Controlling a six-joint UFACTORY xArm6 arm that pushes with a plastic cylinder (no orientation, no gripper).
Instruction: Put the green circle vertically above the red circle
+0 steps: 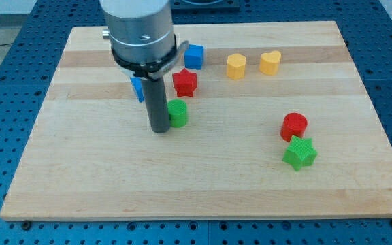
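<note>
- Rising out of the view's top edge, the arm's grey cylindrical body is cut off there, so nothing above it can be seen.
- The dark rod hangs straight down from that body and partly hides a blue block behind it; only a narrow strip of the block shows on the rod's left side, and its shape cannot be made out.
- My tip rests on the wooden board, touching or almost touching the left side of the green circle; the exact contact is hard to judge.
- The rod has no jaws to open or close, so it ends plainly in that blunt tip.
- The green circle lies in the board's left-centre, directly to the right of the tip and just below a red star-like block.
- The red circle sits well apart on the view's right, with a green star touching or just below it.
- A blue cube stands near the top, just right of the arm's body.
- A yellow hexagon-like block and a yellow heart lie side by side further right along the top.
</note>
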